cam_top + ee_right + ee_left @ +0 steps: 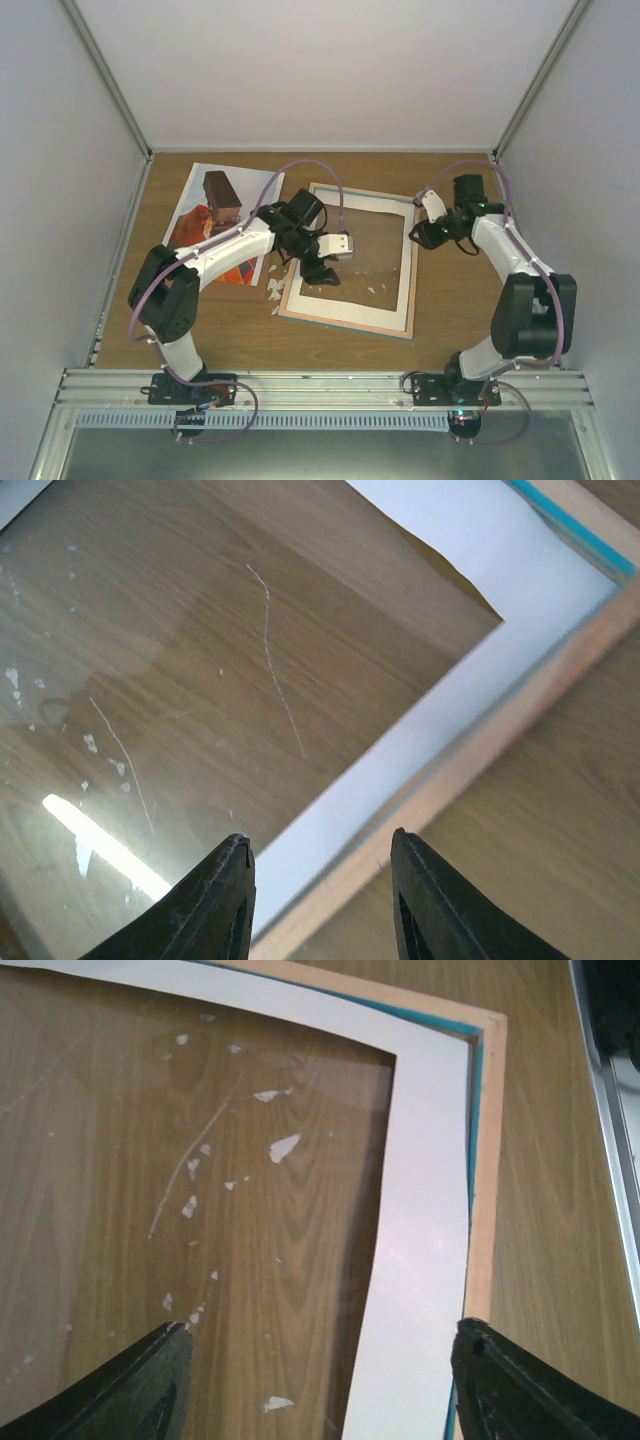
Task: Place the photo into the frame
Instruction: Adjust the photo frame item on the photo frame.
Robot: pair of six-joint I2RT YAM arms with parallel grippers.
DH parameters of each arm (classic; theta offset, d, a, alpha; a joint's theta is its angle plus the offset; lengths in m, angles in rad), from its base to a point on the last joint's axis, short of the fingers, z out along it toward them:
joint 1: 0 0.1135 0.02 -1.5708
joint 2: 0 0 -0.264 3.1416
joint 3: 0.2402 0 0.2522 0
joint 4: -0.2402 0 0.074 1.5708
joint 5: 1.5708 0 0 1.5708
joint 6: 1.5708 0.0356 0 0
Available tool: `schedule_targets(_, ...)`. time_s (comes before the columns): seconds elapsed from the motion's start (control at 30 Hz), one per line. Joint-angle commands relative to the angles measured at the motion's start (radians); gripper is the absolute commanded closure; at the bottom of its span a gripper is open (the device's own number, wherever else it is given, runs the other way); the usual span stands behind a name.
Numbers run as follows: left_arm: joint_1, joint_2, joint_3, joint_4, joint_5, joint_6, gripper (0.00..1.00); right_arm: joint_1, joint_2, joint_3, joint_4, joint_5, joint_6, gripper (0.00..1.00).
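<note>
On the white-walled wood table (455, 325), left pincer (322, 1328) and right pincer (320, 836) hang spread above the frame (487, 1160).

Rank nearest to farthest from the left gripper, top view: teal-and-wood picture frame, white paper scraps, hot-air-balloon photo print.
1. The teal-and-wood picture frame: directly under the left gripper.
2. The white paper scraps: beside the frame's left edge.
3. The hot-air-balloon photo print: farther off, back left.
</note>
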Motion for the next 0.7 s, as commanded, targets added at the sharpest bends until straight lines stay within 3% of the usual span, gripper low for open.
schedule_targets(0.0, -0.016, -0.041, -0.085, 0.099, -0.015, -0.014, 0.32, 0.083, 0.085, 0.05, 0.059, 0.048, 0.019, 0.61)
schedule_targets(0.3, -0.154, -0.038, -0.199, 0.266, -0.161, -0.076, 0.49, 0.105, 0.086, 0.023, 0.075, 0.054, 0.039, 0.61)
schedule_targets(0.67, -0.238, 0.082, -0.188, 0.343, -0.24, -0.078, 0.65, -0.016, 0.007, 0.003, 0.069, 0.023, 0.056, 0.61)
